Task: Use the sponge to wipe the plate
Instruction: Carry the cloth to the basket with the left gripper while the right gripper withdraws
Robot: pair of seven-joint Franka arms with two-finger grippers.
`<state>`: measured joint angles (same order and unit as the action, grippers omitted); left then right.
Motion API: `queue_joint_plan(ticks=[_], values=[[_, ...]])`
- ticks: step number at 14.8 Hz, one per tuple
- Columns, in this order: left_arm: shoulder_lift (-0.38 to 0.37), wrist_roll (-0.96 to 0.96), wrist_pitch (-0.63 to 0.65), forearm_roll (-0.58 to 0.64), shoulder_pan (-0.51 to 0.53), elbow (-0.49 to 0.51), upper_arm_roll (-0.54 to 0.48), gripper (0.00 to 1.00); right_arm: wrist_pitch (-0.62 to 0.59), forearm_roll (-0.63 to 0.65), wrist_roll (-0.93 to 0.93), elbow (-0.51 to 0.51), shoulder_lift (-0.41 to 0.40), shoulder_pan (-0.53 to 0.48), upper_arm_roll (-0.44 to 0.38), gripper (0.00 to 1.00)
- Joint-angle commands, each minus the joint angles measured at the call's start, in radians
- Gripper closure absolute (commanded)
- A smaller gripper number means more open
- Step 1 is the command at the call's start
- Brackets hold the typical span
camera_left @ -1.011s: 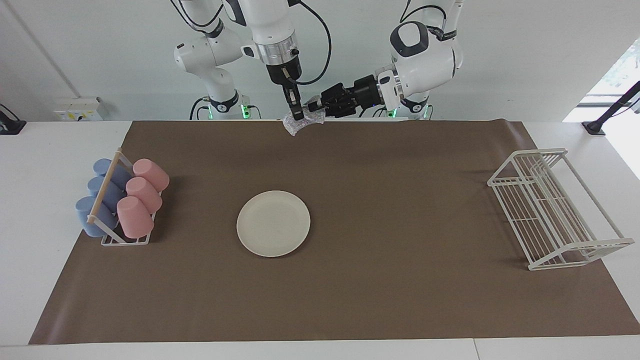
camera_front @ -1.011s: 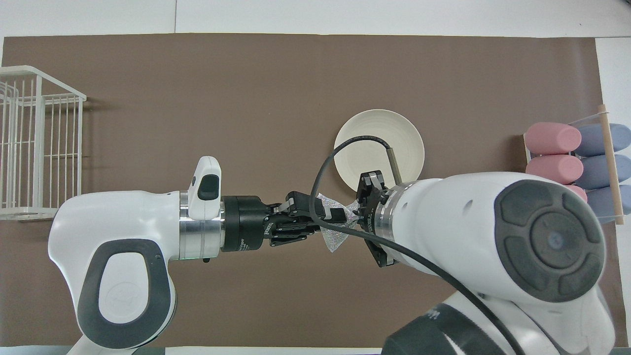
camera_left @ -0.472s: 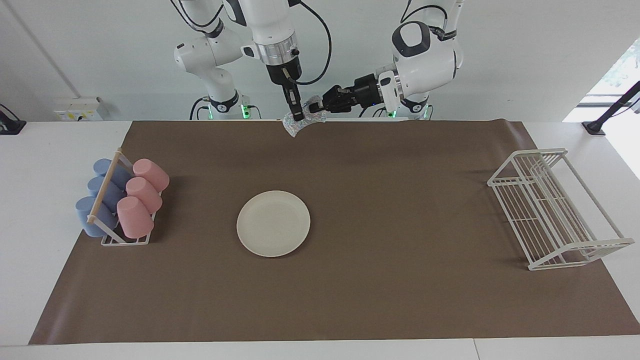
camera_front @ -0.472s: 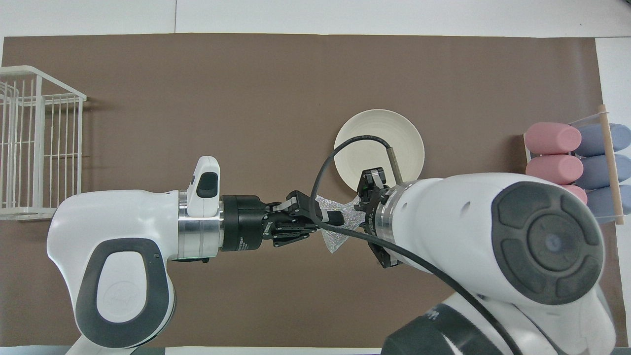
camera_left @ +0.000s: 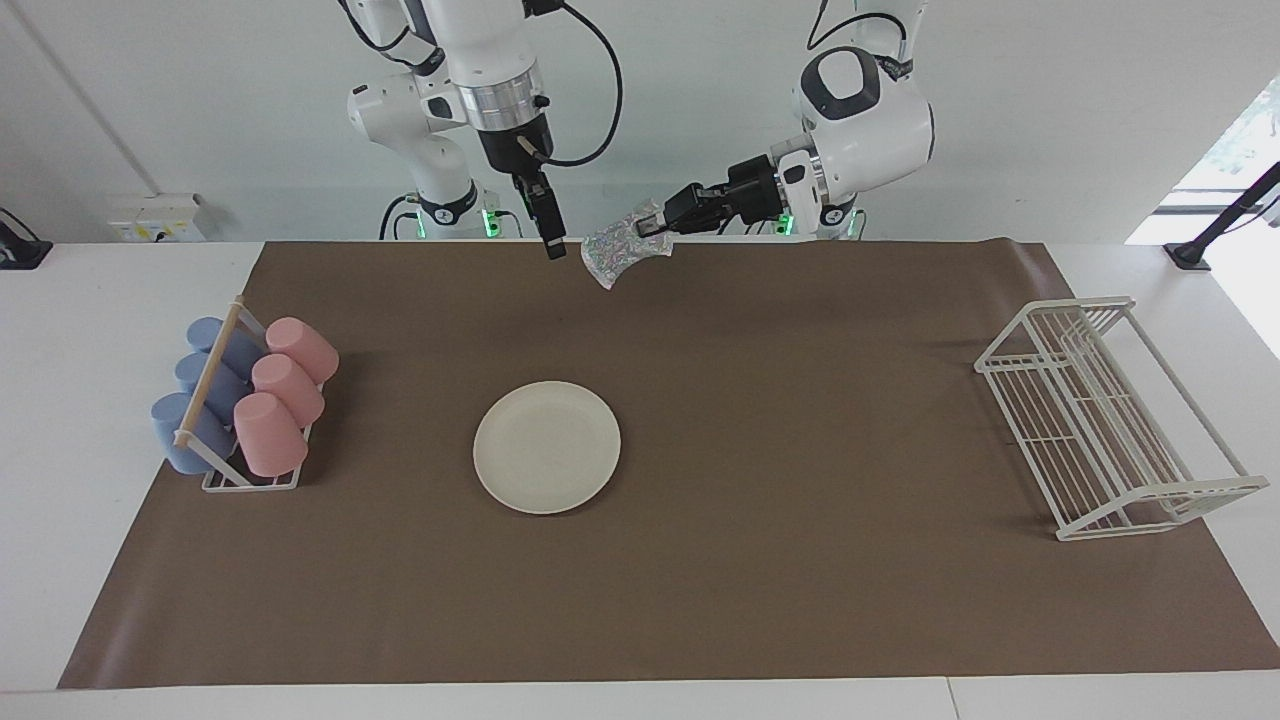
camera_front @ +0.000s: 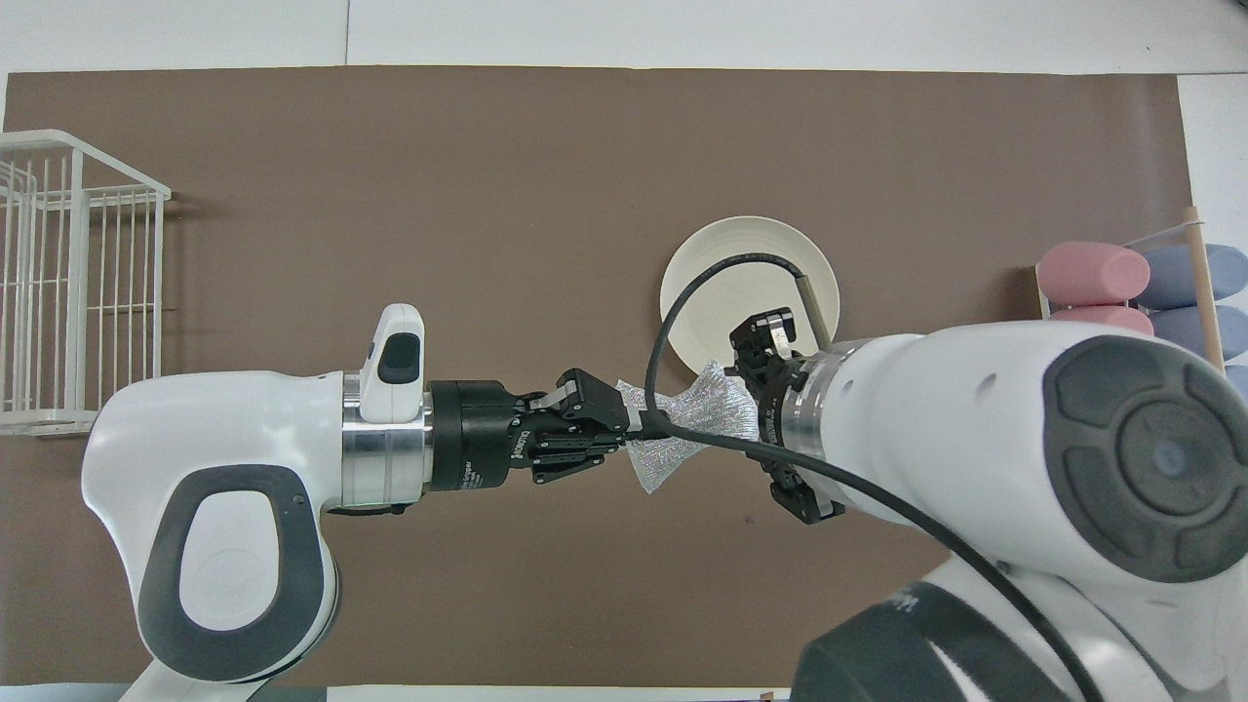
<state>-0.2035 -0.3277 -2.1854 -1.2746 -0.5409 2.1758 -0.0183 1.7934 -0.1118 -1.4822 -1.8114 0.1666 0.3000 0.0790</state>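
In the facing view we are seeing that the hand-over has just finished: the right pincer [camera_left: 553,246], which was pinching the small silvery-white speckled sponge [camera_left: 616,252] half a second ago, is now hanging apart from it with its fingers wide open and nothing between them, while the left pincer [camera_left: 652,222] is gripping the wad alone, up in the air over the robots' edge of the brown mat. The round cream-white plate [camera_left: 547,447] is lying untouched on the surface, so we judge the wiping is yet to begin. In the overhead view the left pincer [camera_front: 634,421] is clamping the sponge [camera_front: 694,426], which is fanning out toward the right arm's wrist, just short of the plate [camera_front: 721,258]. We are finding no writing that we can read but the name Robotiq on the left pincer.
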Motion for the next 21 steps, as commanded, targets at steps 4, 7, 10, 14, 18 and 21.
queue_joint_plan(ticks=[4,7,10,14,18,21], values=[[0.010,-0.056,0.051,0.194,0.148,-0.010,0.003,1.00,-0.138,0.006,0.628,0.006,0.027,-0.229,-0.030,0.00],[0.010,-0.034,0.183,0.251,0.284,-0.019,0.004,1.00,-0.129,0.006,0.935,-0.008,0.027,-0.327,-0.044,0.00],[0.009,0.050,0.312,0.256,0.373,-0.033,0.003,1.00,-0.082,0.012,1.126,-0.051,0.043,-0.338,-0.044,0.00],[0.003,0.172,0.478,0.334,0.455,-0.034,0.003,1.00,0.004,0.032,1.506,-0.068,0.012,-0.429,-0.044,0.00],[0.007,0.251,0.550,0.495,0.470,-0.059,0.001,1.00,-0.072,0.133,1.623,0.129,-0.125,-0.449,-0.041,0.00],[0.016,0.318,0.564,0.693,0.472,-0.083,0.000,1.00,-0.167,0.142,1.613,0.230,-0.190,-0.412,-0.053,0.00]])
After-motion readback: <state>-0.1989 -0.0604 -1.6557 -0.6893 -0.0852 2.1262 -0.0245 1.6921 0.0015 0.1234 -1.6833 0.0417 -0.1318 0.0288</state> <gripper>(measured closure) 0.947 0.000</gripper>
